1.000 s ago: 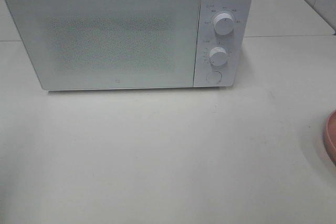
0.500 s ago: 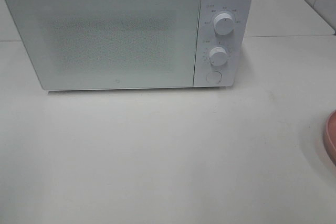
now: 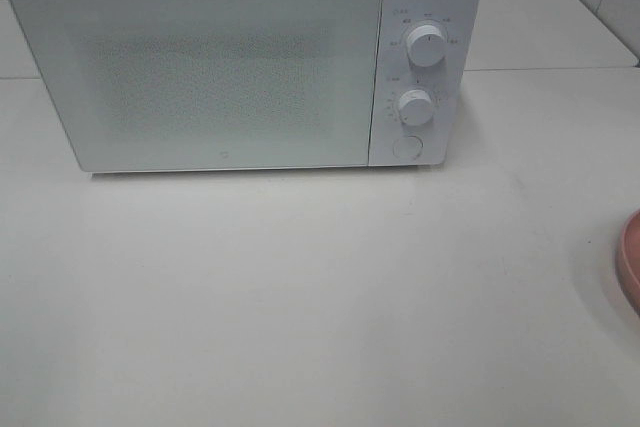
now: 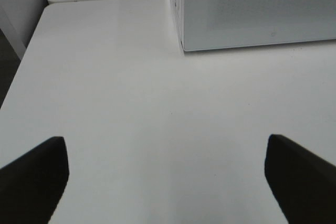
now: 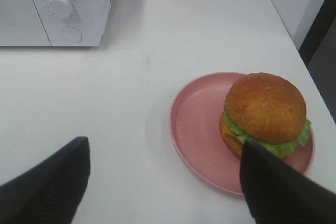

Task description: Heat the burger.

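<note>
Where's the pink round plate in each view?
Exterior high: only the pink round plate's rim shows, cut off at the right edge; no burger visible.
Left wrist: not in it.
Right wrist: lower right, with the tall golden-bun burger on it.
Shared landmark: the white microwave.

The microwave (image 3: 240,62) stands shut at the back of the table (image 3: 300,297), blocking that side. In front of it the tabletop lies bare and passable, up to the pink plate (image 5: 199,129) carrying the burger (image 5: 265,114) at the right edge.

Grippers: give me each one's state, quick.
Left gripper: open, holding nothing.
Right gripper: open, holding nothing.
</note>
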Robot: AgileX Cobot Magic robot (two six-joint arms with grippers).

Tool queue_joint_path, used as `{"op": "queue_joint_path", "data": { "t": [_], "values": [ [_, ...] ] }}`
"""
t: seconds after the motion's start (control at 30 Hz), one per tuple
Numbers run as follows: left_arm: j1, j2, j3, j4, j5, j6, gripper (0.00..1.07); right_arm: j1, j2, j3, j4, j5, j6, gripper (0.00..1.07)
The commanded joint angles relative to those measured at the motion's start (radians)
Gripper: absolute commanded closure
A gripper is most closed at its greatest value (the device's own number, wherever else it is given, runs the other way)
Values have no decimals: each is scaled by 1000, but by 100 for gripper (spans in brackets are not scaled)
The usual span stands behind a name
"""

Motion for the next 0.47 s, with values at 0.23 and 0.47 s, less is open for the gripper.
{"op": "queue_joint_path", "data": {
  "t": [0.23, 0.47],
  "values": [
    [0, -34, 3, 6, -8, 5, 12, -7, -20, 1, -1, -8, -2, 32],
    [0, -34, 3, 6, -8, 5, 12, -7, -20, 1, -1, -8, -2, 32]
  ]
}}
